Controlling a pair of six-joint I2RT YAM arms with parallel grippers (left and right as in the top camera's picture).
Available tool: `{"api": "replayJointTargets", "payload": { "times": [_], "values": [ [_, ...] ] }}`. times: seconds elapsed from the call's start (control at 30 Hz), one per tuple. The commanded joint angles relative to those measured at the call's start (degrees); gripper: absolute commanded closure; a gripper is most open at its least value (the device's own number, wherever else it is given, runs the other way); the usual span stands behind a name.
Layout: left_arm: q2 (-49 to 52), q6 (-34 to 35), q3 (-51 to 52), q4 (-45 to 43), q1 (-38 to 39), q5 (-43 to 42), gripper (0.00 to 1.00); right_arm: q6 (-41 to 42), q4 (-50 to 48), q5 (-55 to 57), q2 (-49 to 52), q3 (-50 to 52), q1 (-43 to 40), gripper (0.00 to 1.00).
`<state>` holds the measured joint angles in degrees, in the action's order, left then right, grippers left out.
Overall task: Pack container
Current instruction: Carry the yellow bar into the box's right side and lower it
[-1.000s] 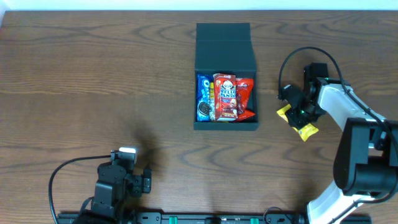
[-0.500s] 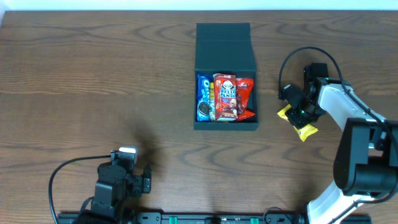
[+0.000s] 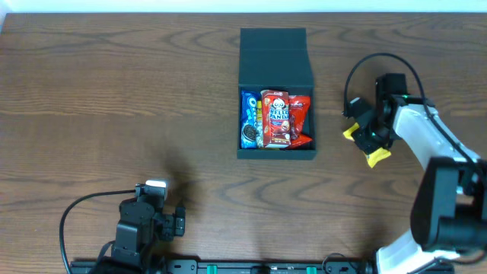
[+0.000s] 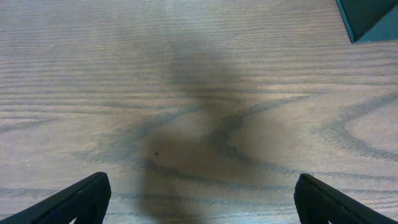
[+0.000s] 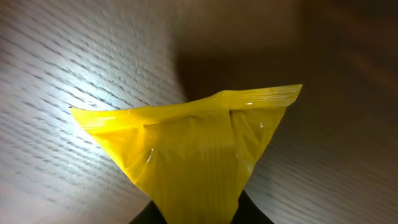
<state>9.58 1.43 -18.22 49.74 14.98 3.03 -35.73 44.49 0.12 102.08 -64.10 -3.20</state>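
Right gripper (image 3: 364, 143) just squeezed shut on yellow shiny snack packet (image 5: 186, 149), right of dark teal-black cardboard box (image 3: 276, 154). Packet looks lifted. Next, likely: carry into open box. Left gripper (image 4: 202, 199) wide open, empty.

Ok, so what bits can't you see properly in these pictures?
Yellow packet, right wrist: bottom cut off by the frame edge, no print visible.
Snacks in the container, overhead: lettering too small; anything underneath is covered.
Left gripper, left wrist: only fingertips show.
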Motion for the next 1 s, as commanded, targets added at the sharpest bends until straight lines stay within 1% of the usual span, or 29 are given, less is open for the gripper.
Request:
{"api": "replayJointTargets", "payload": {
  "times": [0.0,0.17,0.27,0.37,0.4,0.53,0.63,0.77,0.87,0.9,0.97],
  "values": [
    [-0.26,-0.37,0.44,0.22,-0.39,0.55,0.05,3.15,-0.22,-0.92,-4.9,0.11,-0.15,0.82],
    [-0.26,-0.37,0.44,0.22,-0.39,0.55,0.05,7.3,-0.31,-5.46,-10.64,0.02,-0.13,0.84],
    [-0.26,-0.37,0.44,0.22,-0.39,0.55,0.05,12.04,-0.81,-10.43,-14.27,0.02,-0.02,0.87],
    [-0.26,-0.37,0.44,0.22,-0.39,0.55,0.05,17.55,-0.79,-13.84,-17.03,0.02,0.72,0.85],
    [-0.26,-0.37,0.44,0.22,-0.39,0.55,0.05,19.43,-0.79,-14.58,-17.73,0.02,1.16,0.83],
    [-0.26,-0.37,0.44,0.22,-0.39,0.55,0.05,26.6,-0.81,-16.33,-19.28,0.02,4.0,0.83],
    [-0.26,-0.37,0.44,0.22,-0.39,0.55,0.04,33.48,-1.27,-16.37,-19.32,-0.09,7.26,0.83],
    [-0.26,-0.37,0.44,0.22,-0.39,0.55,0.05,43.6,-3.02,-16.68,-19.3,-0.81,12.52,0.85],
    [-0.26,-0.37,0.44,0.22,-0.39,0.55,0.05,48.83,-5.03,-16.65,-19.23,-1.95,16.2,0.84],
    [-0.26,-0.39,0.44,0.22,-0.39,0.55,0.05,50.21,-5.62,-16.65,-19.17,-2.21,16.81,0.82],
    [-0.26,-0.37,0.44,0.22,-0.39,0.55,0.05,54.51,-7.02,-16.65,-18.6,-2.93,18.01,0.83]
  ]
}}
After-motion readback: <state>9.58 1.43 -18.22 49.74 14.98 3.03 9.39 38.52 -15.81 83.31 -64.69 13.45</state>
